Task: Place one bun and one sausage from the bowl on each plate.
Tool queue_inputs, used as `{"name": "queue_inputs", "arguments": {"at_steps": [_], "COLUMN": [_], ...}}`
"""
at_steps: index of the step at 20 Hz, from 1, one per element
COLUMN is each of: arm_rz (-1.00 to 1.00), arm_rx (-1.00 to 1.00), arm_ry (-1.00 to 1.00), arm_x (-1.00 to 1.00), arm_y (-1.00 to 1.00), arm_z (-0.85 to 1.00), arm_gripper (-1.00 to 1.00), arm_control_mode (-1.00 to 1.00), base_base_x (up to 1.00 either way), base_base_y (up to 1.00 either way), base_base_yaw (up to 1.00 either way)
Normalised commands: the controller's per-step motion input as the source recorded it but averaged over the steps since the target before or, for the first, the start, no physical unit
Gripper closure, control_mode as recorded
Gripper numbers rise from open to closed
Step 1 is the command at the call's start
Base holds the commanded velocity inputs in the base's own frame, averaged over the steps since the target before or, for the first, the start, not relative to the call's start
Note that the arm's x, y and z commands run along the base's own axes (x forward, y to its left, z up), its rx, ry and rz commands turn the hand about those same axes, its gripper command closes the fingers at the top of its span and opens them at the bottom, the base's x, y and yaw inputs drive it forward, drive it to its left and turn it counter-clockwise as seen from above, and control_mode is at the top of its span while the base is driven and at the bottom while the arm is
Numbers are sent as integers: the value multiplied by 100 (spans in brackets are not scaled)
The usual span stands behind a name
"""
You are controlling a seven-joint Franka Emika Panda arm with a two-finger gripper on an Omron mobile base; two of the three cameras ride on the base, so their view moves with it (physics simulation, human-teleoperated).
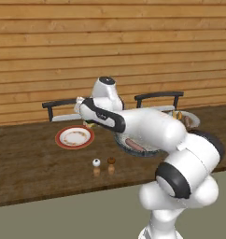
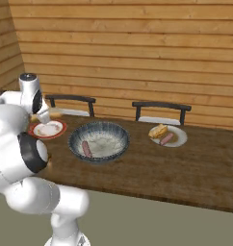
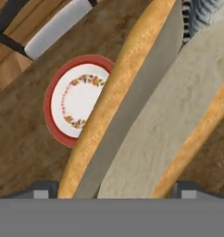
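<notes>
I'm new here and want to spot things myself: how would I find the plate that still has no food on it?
Start at the long wooden table and find the big deep blue-grey bowl near its middle. The bare plate lies on the bowl's side nearer the white arm, in front of a dark chair. Its red rim sets it apart; the pale plate opposite already holds a bun and sausage.

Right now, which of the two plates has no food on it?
The red-rimmed plate, bare inside its ring pattern. The pale plate right of the bowl already carries a bun and a sausage.

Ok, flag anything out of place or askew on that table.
Nothing stands out. The grey plate already holds a bun and sausage, one sausage lies in the bowl, and the red-rimmed plate sits flat.
</notes>
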Motion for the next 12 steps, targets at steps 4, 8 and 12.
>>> {"name": "queue_inputs", "arguments": {"at_steps": [4,8,12], "arm_rz": [7,2,2], "arm_rx": [0,0,0], "arm_ry": [34,7,-2], "arm_x": [59,69,53], "arm_y": [70,31,7], "arm_z": [-74,-90,-80], "arm_gripper": [100,100,100], "arm_control_mode": [-100,-100,-100], "base_base_x": [0,0,0], "base_base_y": [0,0,0], "base_base_yaw": [0,0,0]}}
